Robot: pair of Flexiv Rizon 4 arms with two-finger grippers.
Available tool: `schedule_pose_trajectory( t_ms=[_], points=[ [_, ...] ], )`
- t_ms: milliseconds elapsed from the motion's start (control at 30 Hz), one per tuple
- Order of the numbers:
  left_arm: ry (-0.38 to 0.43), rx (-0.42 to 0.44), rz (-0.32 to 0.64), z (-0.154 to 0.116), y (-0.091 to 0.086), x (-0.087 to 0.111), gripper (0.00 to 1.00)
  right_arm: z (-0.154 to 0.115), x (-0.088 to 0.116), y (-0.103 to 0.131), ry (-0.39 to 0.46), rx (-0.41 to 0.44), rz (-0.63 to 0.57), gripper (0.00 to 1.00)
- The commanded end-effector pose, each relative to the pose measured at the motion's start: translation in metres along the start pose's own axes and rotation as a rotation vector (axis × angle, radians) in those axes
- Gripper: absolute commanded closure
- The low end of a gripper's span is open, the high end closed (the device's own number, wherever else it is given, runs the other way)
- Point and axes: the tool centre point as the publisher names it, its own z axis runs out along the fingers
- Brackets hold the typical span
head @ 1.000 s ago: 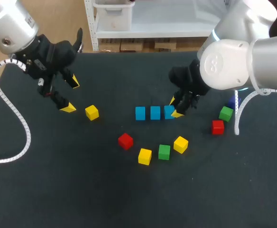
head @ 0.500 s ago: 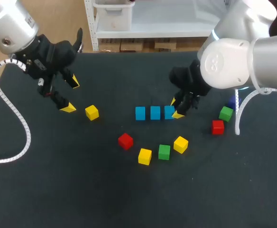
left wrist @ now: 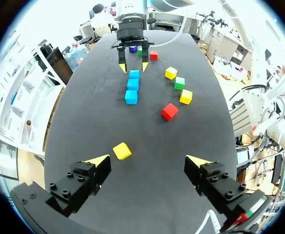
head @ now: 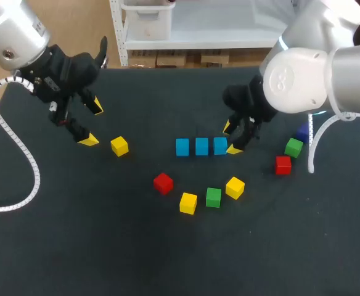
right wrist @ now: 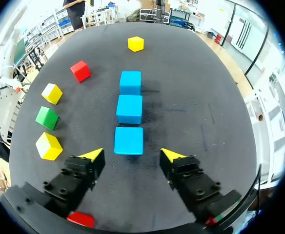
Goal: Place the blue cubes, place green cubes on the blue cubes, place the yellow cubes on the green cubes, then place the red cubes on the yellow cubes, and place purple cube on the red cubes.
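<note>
Three blue cubes (head: pixel 201 146) lie in a row on the black table, also in the right wrist view (right wrist: pixel 130 108). My right gripper (head: pixel 231 139) is open just right of the row's right end. In its wrist view (right wrist: pixel 132 156) the nearest blue cube (right wrist: pixel 129 140) lies just ahead of the fingers, untouched. My left gripper (head: pixel 94 123) hangs open at the far left, holding nothing, with a yellow cube (head: pixel 119 146) beside it. That yellow cube (left wrist: pixel 122 150) lies ahead of the left gripper (left wrist: pixel 149 161).
In front of the row lie a red cube (head: pixel 163 183), a yellow cube (head: pixel 188 203), a green cube (head: pixel 213 197) and another yellow cube (head: pixel 234 187). At the right sit a red cube (head: pixel 283 165), a green cube (head: pixel 293 147) and a purple cube (head: pixel 302 132).
My right gripper has opened, let go of the rightmost blue cube and drawn back slightly to the right. The left arm has not moved.
</note>
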Motion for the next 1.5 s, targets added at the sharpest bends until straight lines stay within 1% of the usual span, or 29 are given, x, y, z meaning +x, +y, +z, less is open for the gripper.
schedule_pose_trajectory(
  t_ms=[33,333,567,600,667,800,967,1000,1033,1067,1100,1133,1167,1233,1333,1367,1500],
  points=[
    [0.000,0.003,0.002,0.000,0.001,0.000,0.00,-0.014,0.007,0.001,-0.017,0.017,-0.001,0.00],
    [0.000,0.003,0.002,0.000,0.001,0.000,0.00,-0.051,0.028,0.000,-0.071,0.040,-0.039,0.00],
    [0.000,0.003,0.002,0.000,0.001,0.000,0.00,-0.067,0.044,0.004,-0.112,0.015,-0.082,0.00],
    [0.000,0.003,0.002,0.000,0.001,0.000,0.00,-0.069,0.046,0.004,-0.120,0.000,-0.094,0.00],
    [0.000,0.003,0.002,0.000,0.001,0.000,0.00,-0.074,0.052,0.006,-0.108,0.004,-0.109,0.00],
    [0.000,0.003,0.002,0.000,0.001,0.000,0.00,-0.081,0.061,0.009,-0.138,-0.006,-0.191,0.00],
    [0.000,0.003,0.002,0.000,0.001,0.000,0.00,-0.090,0.075,0.010,-0.142,-0.020,-0.278,0.00],
    [0.000,0.003,0.002,0.000,0.001,0.000,0.00,-0.091,0.078,0.009,-0.158,-0.042,-0.317,0.00],
    [0.000,0.003,0.002,0.000,0.001,0.000,0.00,-0.093,0.082,0.009,-0.153,-0.052,-0.316,0.00],
    [0.000,0.003,0.002,0.000,0.001,0.000,0.00,-0.095,0.086,0.008,-0.163,-0.061,-0.342,0.00],
    [0.000,0.003,0.002,0.000,0.001,0.000,0.00,-0.096,0.088,0.009,-0.161,-0.087,-0.369,0.00],
    [0.000,0.003,0.002,0.000,0.001,0.000,0.00,-0.098,0.092,0.009,-0.167,-0.097,-0.372,0.00],
    [0.000,0.003,0.002,0.000,0.001,0.000,0.00,-0.099,0.094,0.009,-0.175,-0.116,-0.409,0.00],
    [0.000,0.003,0.002,0.000,0.001,0.000,0.00,-0.103,0.098,0.012,-0.168,-0.143,-0.450,0.00],
    [0.000,0.003,0.002,0.000,0.001,0.000,0.00,-0.106,0.103,0.015,-0.177,-0.196,-0.534,0.00],
    [0.000,0.003,0.002,0.000,0.001,0.000,0.00,-0.107,0.105,0.015,-0.189,-0.213,-0.587,0.00],
    [0.000,0.003,0.002,0.000,0.001,0.000,0.00,-0.110,0.110,0.017,-0.182,-0.265,-0.714,0.00]
  ],
)
